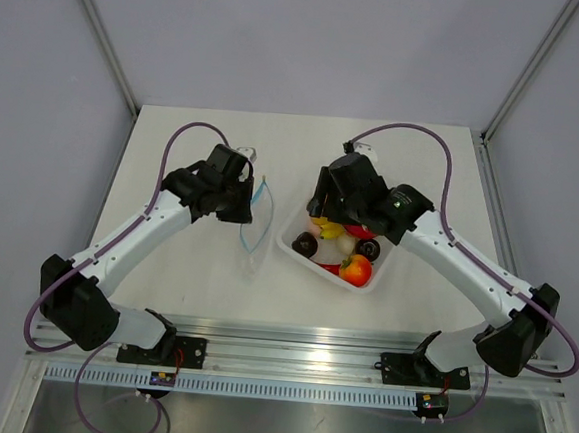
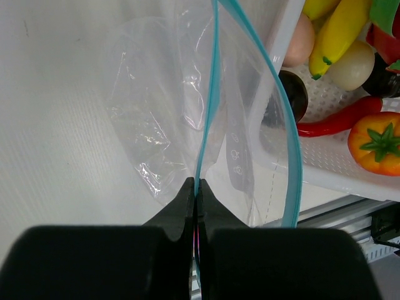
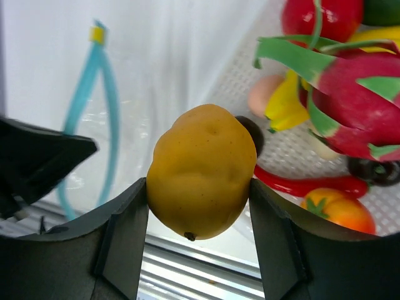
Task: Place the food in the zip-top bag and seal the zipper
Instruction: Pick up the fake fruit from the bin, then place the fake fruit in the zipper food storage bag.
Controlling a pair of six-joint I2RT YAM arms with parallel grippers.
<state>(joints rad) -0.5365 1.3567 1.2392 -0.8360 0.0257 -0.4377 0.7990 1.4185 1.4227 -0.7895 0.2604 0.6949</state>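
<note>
1. Two tools, both clamped: left tool [image 2: 195,184] pressed together on one side of the light blue zipper [image 2: 209,112] of the zip-top bag [image 2: 162,112].
2. Bag mouth gaping, pouch resting on the tabletop [image 1: 194,279], just beside the white tray [image 2: 331,175].
3. Right tool [image 3: 200,187] pinching a yellow-orange fruit [image 3: 200,156] at the tray's bag-side edge.
4. Lying in the tray: tomato [image 2: 378,144], red chili [image 2: 337,119], banana [image 2: 340,31], dragon fruit [image 3: 356,106].
</note>
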